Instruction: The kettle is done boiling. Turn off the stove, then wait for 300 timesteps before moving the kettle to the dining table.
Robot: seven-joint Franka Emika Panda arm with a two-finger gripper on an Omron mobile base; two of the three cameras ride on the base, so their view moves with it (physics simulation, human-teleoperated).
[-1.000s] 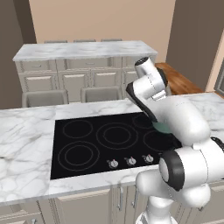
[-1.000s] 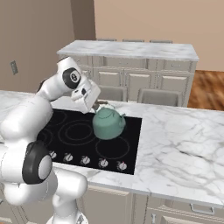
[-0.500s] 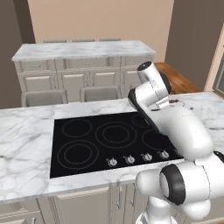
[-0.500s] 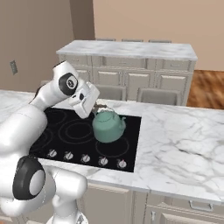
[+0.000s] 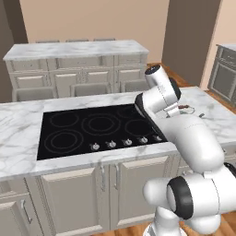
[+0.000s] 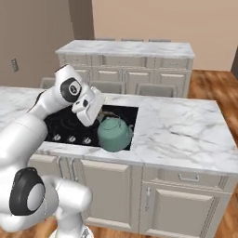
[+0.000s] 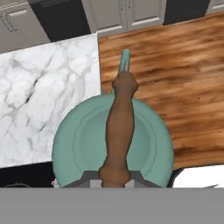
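Observation:
The teal kettle (image 6: pixel 115 134) hangs lifted over the front right corner of the black stove (image 6: pixel 65 124), at the island's front edge. My gripper (image 6: pixel 104 116) is shut on its arched handle. In the hand view I look straight down on the kettle (image 7: pixel 87 144). Its brown handle (image 7: pixel 119 127) runs up from my gripper (image 7: pixel 114 178), and its spout points at the wood floor. In the left base view my arm covers the kettle, and the stove (image 5: pixel 92 126) shows its row of silver knobs (image 5: pixel 117 143). The dining table is out of view.
The marble island top (image 6: pixel 181 130) stretches to the kettle's right, with wood floor (image 7: pixel 175 65) beyond its edge. A second marble counter with drawers (image 5: pixel 76 50) stands behind, with grey chair backs (image 5: pixel 87 88) in front of it. Grey cabinets (image 5: pixel 226 73) stand at the far right.
The whole picture has shifted in both base views, so the base has moved. The kettle stays in my shut gripper and now sits nearer the island's front edge.

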